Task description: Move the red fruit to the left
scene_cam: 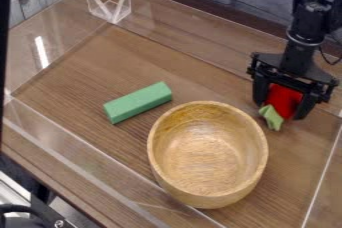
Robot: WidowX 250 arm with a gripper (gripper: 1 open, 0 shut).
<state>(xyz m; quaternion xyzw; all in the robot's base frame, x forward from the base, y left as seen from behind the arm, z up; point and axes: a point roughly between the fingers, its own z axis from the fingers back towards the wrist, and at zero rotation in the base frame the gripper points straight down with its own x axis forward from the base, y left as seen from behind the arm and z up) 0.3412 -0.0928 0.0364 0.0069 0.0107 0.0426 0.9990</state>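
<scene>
The red fruit (281, 100) lies on the wooden table at the right, its light green leafy end (273, 118) pointing toward the front. My gripper (290, 96) hangs straight down over it, lowered around it with its black fingers (262, 88) on either side of the red body. The jaws are closed, with no gap showing between the fingers and the fruit. Part of the fruit is hidden behind the gripper.
A wooden bowl (207, 154) sits just left and in front of the fruit. A green rectangular block (138, 102) lies further left. Clear plastic walls (54, 42) surround the table; a clear stand (110, 4) is at the back left.
</scene>
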